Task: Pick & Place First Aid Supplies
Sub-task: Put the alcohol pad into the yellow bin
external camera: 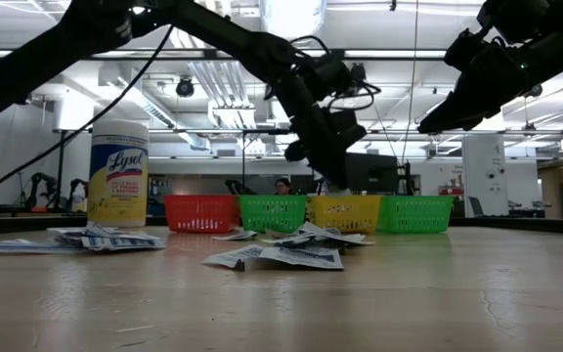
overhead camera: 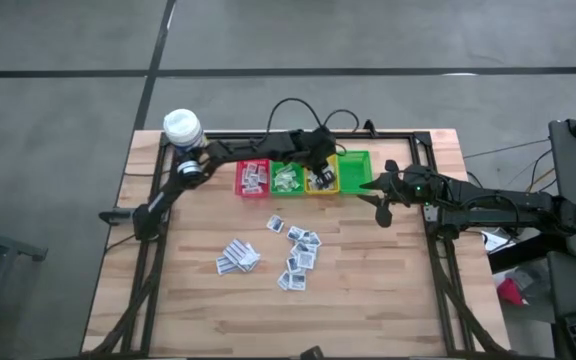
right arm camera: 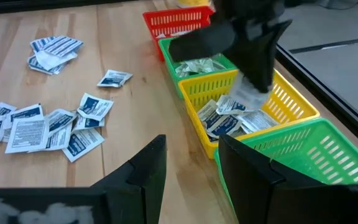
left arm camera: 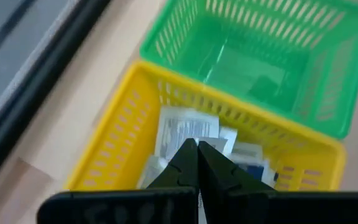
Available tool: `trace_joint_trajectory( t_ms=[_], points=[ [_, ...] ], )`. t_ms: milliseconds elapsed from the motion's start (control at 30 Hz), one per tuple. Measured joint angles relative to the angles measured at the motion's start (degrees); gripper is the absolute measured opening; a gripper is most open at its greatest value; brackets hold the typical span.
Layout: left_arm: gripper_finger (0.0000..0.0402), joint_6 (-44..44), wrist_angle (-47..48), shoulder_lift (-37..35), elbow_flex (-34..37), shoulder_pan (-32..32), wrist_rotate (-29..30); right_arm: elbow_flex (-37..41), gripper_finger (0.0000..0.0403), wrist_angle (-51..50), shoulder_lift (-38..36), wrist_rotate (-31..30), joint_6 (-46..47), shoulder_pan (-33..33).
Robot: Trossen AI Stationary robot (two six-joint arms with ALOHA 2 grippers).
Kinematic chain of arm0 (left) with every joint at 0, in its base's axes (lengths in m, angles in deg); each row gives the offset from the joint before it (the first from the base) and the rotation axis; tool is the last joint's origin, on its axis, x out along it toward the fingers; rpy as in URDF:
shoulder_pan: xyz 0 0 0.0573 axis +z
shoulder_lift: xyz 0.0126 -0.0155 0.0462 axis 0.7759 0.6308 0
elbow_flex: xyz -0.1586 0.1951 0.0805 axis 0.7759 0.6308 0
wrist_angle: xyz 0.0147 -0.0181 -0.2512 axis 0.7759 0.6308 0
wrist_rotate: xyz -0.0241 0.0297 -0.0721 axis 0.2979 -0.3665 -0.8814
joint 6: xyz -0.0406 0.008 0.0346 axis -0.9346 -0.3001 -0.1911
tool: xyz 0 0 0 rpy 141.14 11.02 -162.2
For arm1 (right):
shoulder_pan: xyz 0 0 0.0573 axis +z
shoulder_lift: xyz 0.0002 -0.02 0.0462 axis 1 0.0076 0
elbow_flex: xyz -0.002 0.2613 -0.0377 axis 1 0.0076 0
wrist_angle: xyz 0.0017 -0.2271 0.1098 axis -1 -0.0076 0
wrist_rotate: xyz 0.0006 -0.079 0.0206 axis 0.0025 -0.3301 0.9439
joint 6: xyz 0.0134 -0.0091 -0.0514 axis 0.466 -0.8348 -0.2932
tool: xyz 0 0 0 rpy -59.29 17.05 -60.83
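My left gripper (overhead camera: 320,168) hangs over the yellow bin (overhead camera: 321,180), shut on a white sachet (right arm camera: 246,94). The yellow bin holds several more sachets (right arm camera: 225,121). It stands in a row with a red bin (overhead camera: 252,177) and two green bins (overhead camera: 287,178) (overhead camera: 354,172) at the table's far side. Loose first aid sachets lie flat on the wood in a cluster (overhead camera: 298,255) and a small heap (overhead camera: 238,258). My right gripper (right arm camera: 191,168) waits open at the row's right end, holding nothing. My left gripper pinches one white sachet between its two shut fingertips (left arm camera: 197,158). The fingers slant down from above over the yellow bin. The sachet's free part (left arm camera: 188,127) sticks out past the tips and hangs clear above the packets in the bin. Which edge is held is hidden by the fingers.
A yellow wipes bottle with a white cap (overhead camera: 182,128) stands at the far left corner. A black frame rail (overhead camera: 418,135) runs along the table's far and side edges. Bare wood lies between the loose sachets and the near edge (overhead camera: 298,330).
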Motion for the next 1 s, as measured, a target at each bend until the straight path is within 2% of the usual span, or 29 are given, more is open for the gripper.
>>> trace_joint_trajectory(
  t_ms=[433,600,767,1000],
  points=[
    [0.0001,-1.6,-2.0,0.7,3.9,-0.1,-0.6,0.0,0.0146,-0.4,0.0,0.0,-0.1,0.0],
    [0.0018,-2.0,-2.4,0.7,4.5,-0.1,-0.6,0.0,0.0146,-0.4,0.0,0.0,-0.1,0.0],
    [0.0062,-1.2,-3.7,0.7,4.5,-0.1,-0.6,0.0,0.0146,-0.4,0.0,0.0,0.0,0.0],
    [0.016,-0.1,-4.0,0.5,1.8,-0.1,-0.3,0.0,0.0146,-0.4,0.0,0.0,0.1,0.0]
  ],
)
